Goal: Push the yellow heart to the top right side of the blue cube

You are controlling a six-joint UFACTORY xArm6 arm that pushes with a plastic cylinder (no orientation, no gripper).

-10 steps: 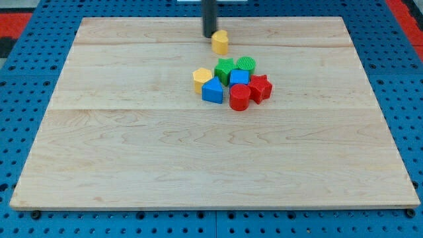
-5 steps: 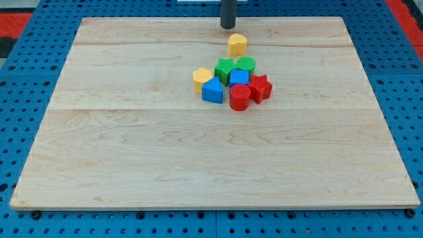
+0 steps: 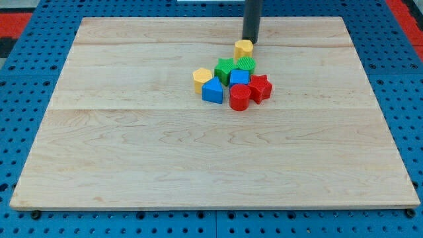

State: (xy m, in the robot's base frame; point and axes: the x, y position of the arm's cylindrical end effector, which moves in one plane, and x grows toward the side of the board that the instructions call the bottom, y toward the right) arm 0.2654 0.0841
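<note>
Yellow heart point(image 3: 243, 48) shifted down-right, now touching green cylinder point(image 3: 246, 64); my tip point(image 3: 250, 41) moved right, just above it.

Rod: straight, round in section, dark grey to near black, matte, even width along the whole visible length. Upper part cut off by the view's top edge. My tip point(image 3: 250, 41) ends blunt and flat. No cables, screws or markings can be made out.

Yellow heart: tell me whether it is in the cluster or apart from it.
Nearly in: the yellow heart sits just above the green cylinder, contact uncertain. My tip is at its upper right edge.
</note>
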